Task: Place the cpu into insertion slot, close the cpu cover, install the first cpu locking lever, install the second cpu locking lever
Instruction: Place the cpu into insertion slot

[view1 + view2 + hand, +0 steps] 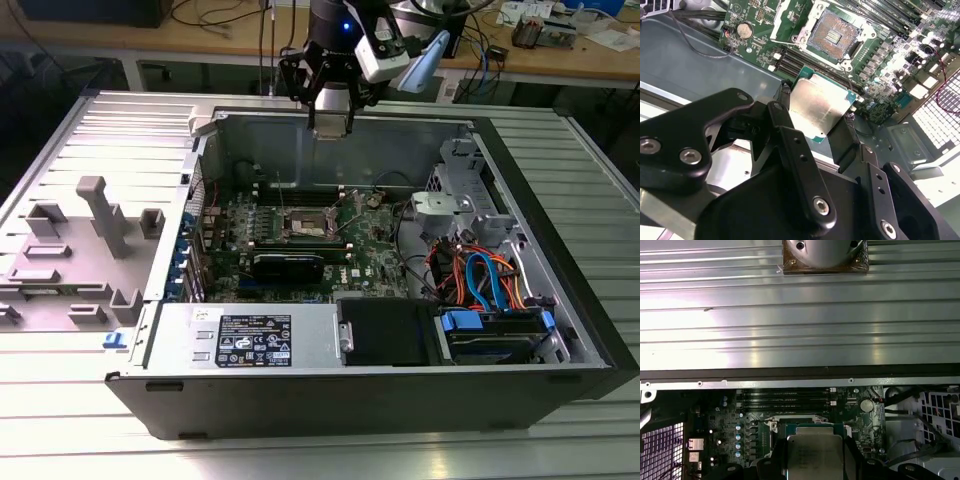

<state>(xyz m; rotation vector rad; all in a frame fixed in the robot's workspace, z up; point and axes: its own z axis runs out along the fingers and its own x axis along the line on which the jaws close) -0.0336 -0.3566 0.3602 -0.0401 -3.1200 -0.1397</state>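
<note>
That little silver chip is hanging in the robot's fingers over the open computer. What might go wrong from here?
1. The small flat silver-grey square chip is pinched at just two opposite edges by the black fingers, so it might slip or tilt.
2. The square socket with a dark centre and silver rim lies open with its fine contacts exposed; a chip arriving tilted or off-centre could probably damage them.

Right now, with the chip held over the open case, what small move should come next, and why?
Probably lower and shift toward the insertion slot: the gripper is shut on the cpu, high above the board, and the slot lies bare, offset from it.
</note>
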